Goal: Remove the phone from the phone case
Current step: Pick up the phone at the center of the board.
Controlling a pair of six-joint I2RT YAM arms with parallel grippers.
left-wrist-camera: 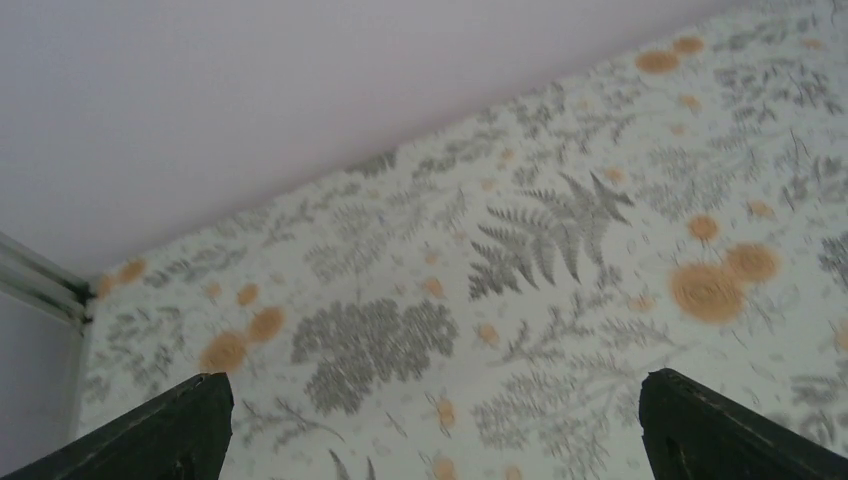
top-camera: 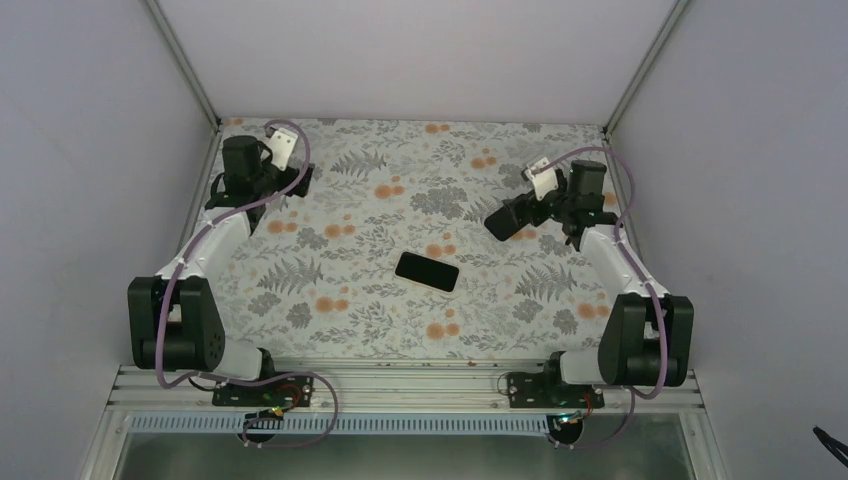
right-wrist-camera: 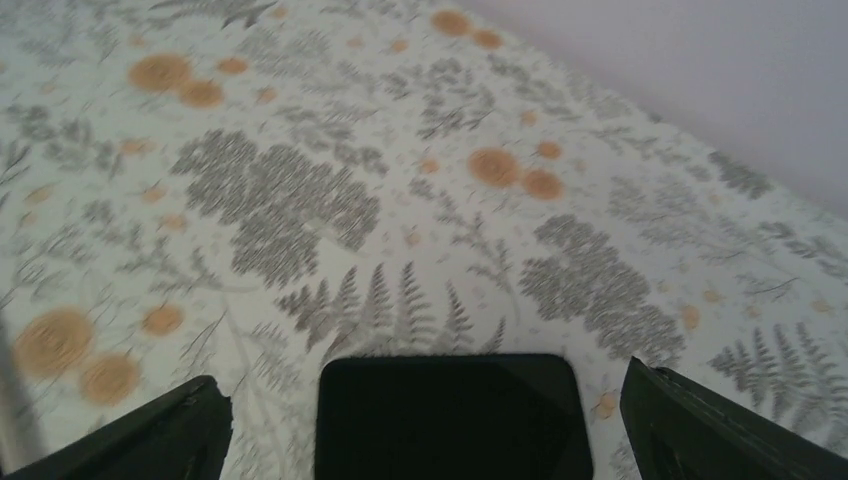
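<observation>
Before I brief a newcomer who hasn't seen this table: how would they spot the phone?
Start with the floral tablecloth that fills the top view. Near its middle lies the phone, flat and slanted. It is one of two loose things there, a plain black rounded rectangle among grey ferns and orange blooms.

My overhead camera sits above and behind the arm bases [top-camera: 250,385] and looks down over the whole flowered tabletop [top-camera: 400,200] from some way off. The left wrist camera faces across the tabletop toward a wall [left-wrist-camera: 300,80] and a corner post [left-wrist-camera: 40,285], with its own fingers [left-wrist-camera: 170,430] in the bottom corners. The right wrist camera looks down from close by, a black rounded rectangle at its lower edge. The overhead view shares that rectangle and the pattern around it.
</observation>
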